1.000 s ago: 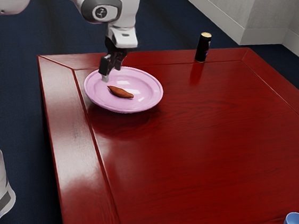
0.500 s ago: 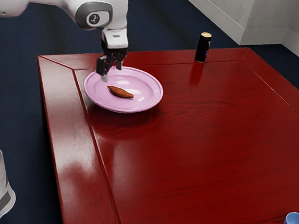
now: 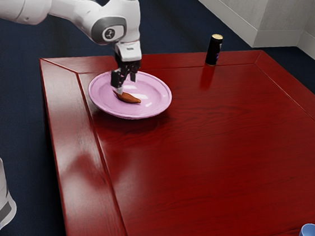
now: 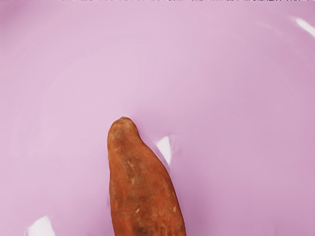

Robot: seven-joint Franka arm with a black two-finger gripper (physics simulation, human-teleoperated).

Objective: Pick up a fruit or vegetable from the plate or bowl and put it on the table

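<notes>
Came down since the earlier look, with the black claw (image 3: 126,85) apart and gripping nothing. Could let the sweet potato (image 3: 128,98), lying on the pink plate (image 3: 163,99) far on the exterior view's left, slip if closed near its thin end. Count one claw, potato, plate and table (image 3: 207,163); toward the exterior view's right, one dark can (image 3: 214,50) far, one blue cup (image 3: 312,231) near.

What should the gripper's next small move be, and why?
Probably ease the gripper slightly lower, fingers straddling the sweet potato. The fingers stand apart, close above its end toward the exterior view's left, and it lies ungripped on the pink plate.
</notes>
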